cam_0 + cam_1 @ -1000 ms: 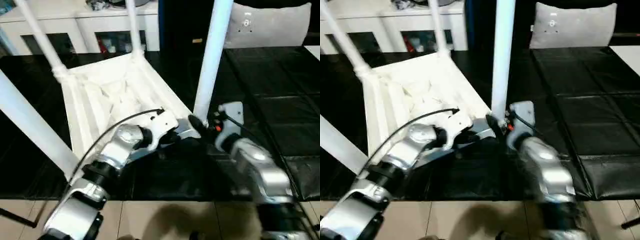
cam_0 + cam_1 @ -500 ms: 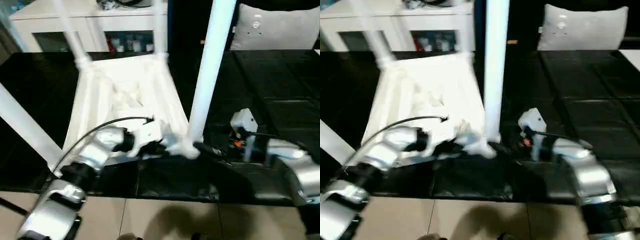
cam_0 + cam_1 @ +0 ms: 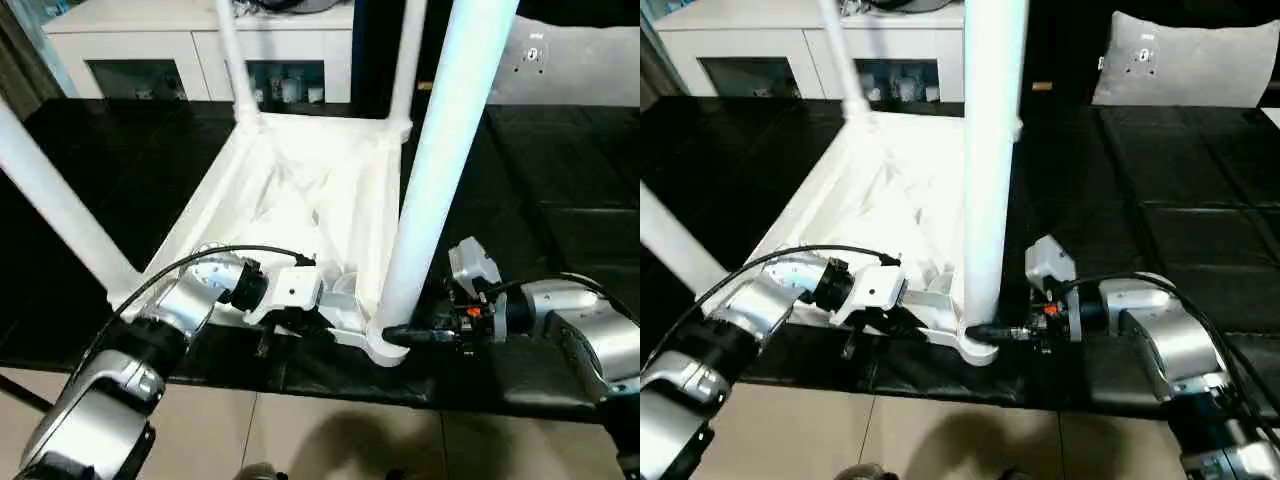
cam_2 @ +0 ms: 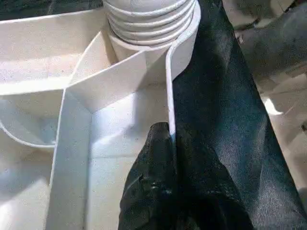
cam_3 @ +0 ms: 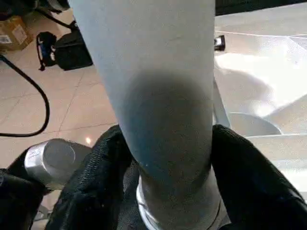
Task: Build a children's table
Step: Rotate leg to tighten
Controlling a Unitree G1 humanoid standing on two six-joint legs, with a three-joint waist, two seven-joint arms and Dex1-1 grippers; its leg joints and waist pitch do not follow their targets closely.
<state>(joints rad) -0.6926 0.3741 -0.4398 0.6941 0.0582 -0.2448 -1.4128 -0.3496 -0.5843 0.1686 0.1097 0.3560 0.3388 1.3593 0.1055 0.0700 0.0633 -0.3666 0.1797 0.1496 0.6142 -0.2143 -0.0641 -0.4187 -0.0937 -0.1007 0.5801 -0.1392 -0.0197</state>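
- Far left: a white cabinet with glass doors [image 3: 180,45] stands behind the large black-covered work surface [image 3: 560,230]; small items sit behind the glass, too small to identify.
- Centre: the small white plastic children's table [image 3: 300,190] lies upside down on the black surface, ribbed underside facing up, near the surface's front edge. Four long round tapered white legs rise from its corner sockets.
- Left arm: the silver forearm reaches in from the lower left, with a black cable arching over it. The left gripper [image 4: 170,143] is closed, its two black fingers pinching the thin upright rim wall of the tabletop [image 4: 169,96] beside the threaded base of the near corner leg.
- Centre right: the near right leg [image 3: 440,170] stands tall in the foreground and hides part of the tabletop and of the background behind it.
- Right arm: the right gripper [image 5: 165,158] comes in level from the right at this leg's base. Its black fingers [image 5: 98,167] sit on either side of the leg, touching it, just above the corner socket [image 3: 385,345].
- Far right: a grey cushion-like panel [image 3: 1185,60] leans at the back edge of the black surface.
- Foreground: beige floor tiles [image 3: 330,430] lie below the surface's front edge.
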